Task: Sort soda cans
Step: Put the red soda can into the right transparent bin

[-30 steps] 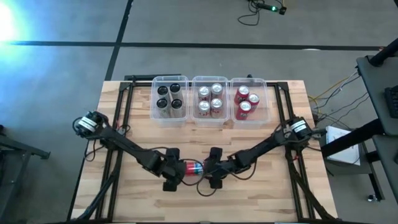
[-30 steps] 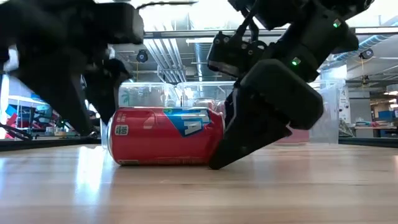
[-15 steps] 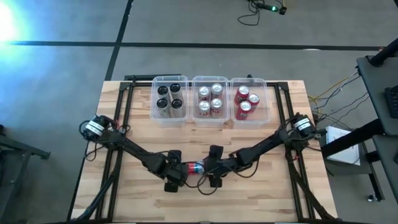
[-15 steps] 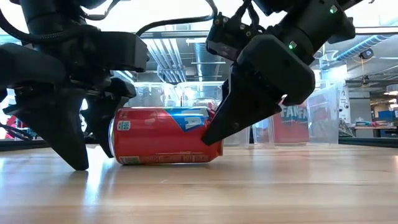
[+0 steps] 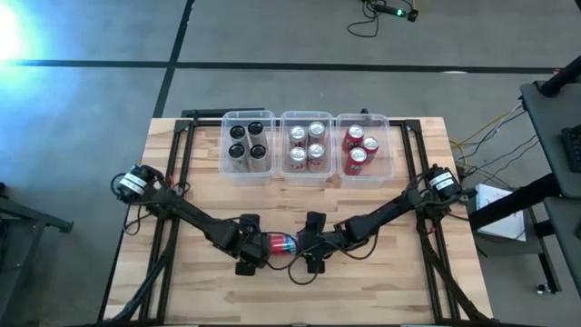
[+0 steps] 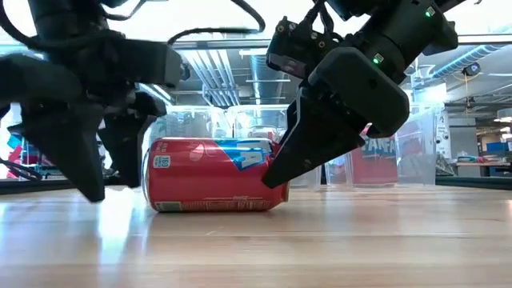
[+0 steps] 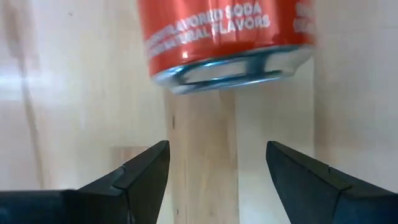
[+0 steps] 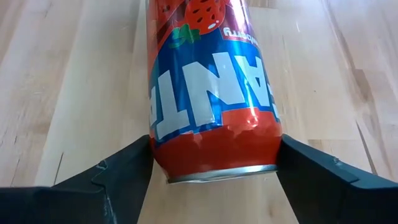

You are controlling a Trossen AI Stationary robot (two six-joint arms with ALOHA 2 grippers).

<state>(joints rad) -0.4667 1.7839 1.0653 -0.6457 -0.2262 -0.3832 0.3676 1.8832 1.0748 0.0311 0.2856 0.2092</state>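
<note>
On the table (image 5: 182, 291), right gripper (image 8: 214, 163) pinches 1 red can (image 8: 208, 93) (lying sideways).

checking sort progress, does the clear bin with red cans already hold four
No, the high view shows only three red cylindrical metal cans in the clear rectangular plastic bin; a fourth lies on the table.

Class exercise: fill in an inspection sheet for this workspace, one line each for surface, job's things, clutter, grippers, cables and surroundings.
Surface: wooden table, slatted top.
Job's things: red can lying on its side at the table's middle front; four black cans, four silver cans and three red cans standing in clear bins.
Clutter: nothing seen.
Grippers: left gripper open, just off one end of the can; right gripper flanks the other end, touching or nearly.
Cables: loose cables beside the table's right edge.
Surroundings: grey floor.
</note>
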